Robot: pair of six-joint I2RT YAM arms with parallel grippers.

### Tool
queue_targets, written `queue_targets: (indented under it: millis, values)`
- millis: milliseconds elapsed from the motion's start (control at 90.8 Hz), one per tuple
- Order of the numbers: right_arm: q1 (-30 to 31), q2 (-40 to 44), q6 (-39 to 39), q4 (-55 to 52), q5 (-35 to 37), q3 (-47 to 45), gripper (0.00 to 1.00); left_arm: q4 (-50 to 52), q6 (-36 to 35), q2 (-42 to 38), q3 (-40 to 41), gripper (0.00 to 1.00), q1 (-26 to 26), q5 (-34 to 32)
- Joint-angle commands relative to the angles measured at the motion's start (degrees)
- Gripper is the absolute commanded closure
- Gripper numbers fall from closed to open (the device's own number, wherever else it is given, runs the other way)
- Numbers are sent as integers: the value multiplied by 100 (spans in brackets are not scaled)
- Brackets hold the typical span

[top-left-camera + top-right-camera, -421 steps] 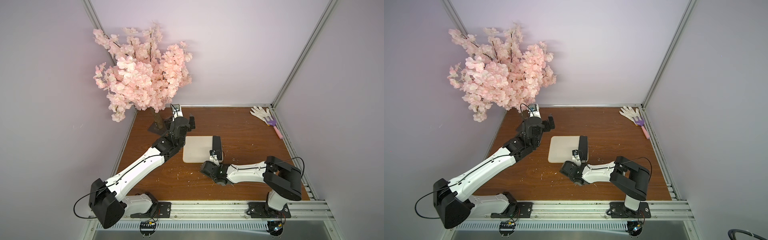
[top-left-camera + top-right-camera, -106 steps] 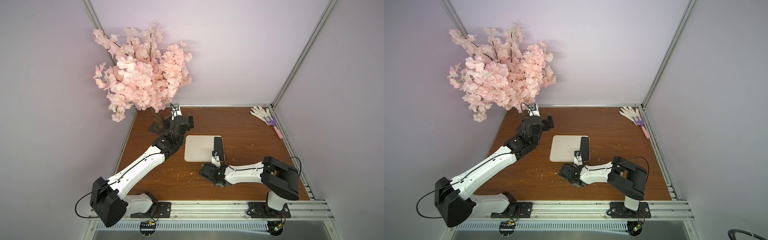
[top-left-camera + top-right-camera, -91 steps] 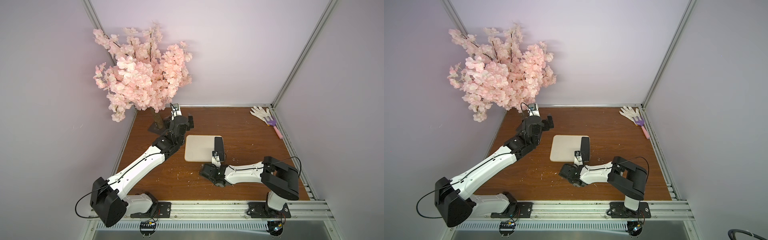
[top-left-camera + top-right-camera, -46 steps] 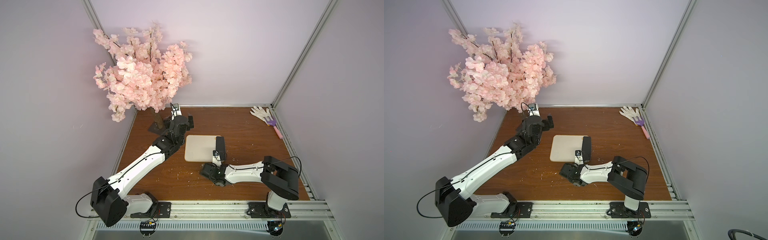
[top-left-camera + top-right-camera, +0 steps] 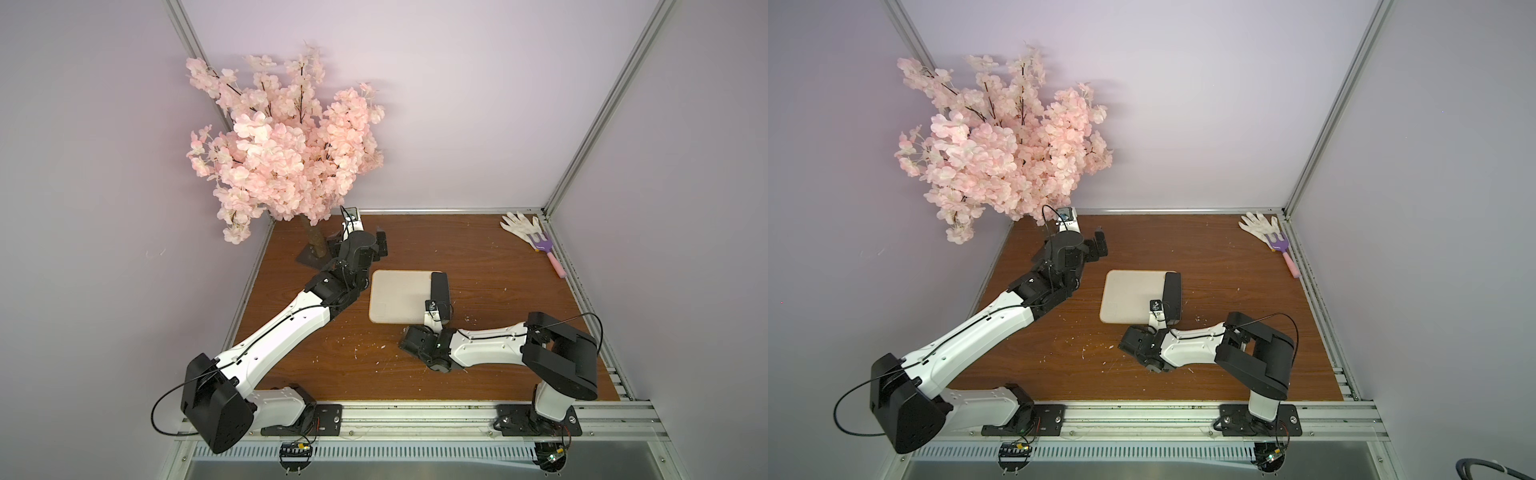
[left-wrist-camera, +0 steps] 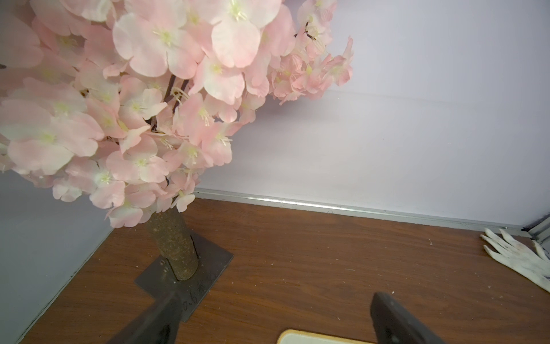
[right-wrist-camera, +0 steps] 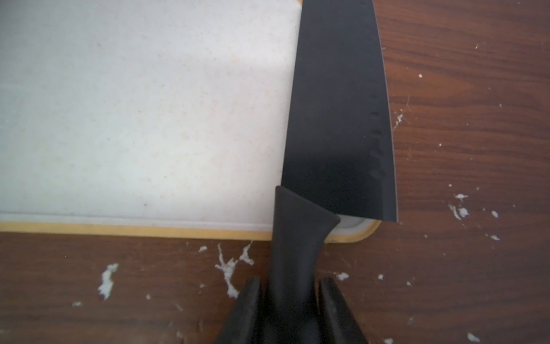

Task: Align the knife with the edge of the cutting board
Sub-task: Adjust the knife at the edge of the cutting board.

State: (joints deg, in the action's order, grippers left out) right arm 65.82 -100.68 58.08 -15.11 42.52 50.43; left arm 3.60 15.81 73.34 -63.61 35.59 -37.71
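Filling most of the scene, the brown wooden bench (image 5: 519,266) carries everything. At its far left corner stands the pink blossom tree (image 5: 282,153) on a dark square base. The left gripper (image 6: 276,312) hangs close to that base with its jaws spread wide and nothing between them.

Near the middle lies the cutting board (image 5: 395,303), flat and cream-white. The knife (image 5: 440,289) lies along its right edge in both top views, with the point toward the far side. The broad black blade covers the right border of the board and passes a little beyond it. The slim handle comes out over the near edge. The right gripper (image 7: 290,295) is pressed together on this handle, a little back from where it meets the blade. I cannot tell if the blade already rests on the board or floats just above it.

I judge the knife as stiff and rather blade-heavy, so it may tip forward in a loose grip. The matte handle is the right place to hold, close to the blade; the flat blade offers nothing to pinch. The board looks light and may slide if it is pushed.

A white glove (image 5: 519,224) and a purple rake (image 5: 544,245) lie far right, touching each other. Small white crumbs (image 7: 229,265) lie scattered around the handle.
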Motion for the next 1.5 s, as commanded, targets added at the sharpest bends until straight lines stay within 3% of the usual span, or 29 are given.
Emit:
queue_targets:
  millis: [0,1068,1244,1486]
  values:
    - [8,241,-104,110,291,12,80,-46,27,26,23,0,-86,3]
    - [72,295,-111,202,226,-114,79,-42,28,9,22,0,-111,5]
    - [84,286,-136,217,206,-104,76,-43,27,1,25,0,-111,9]
    - [80,271,-144,222,202,-104,66,-43,31,1,23,0,-122,-3]
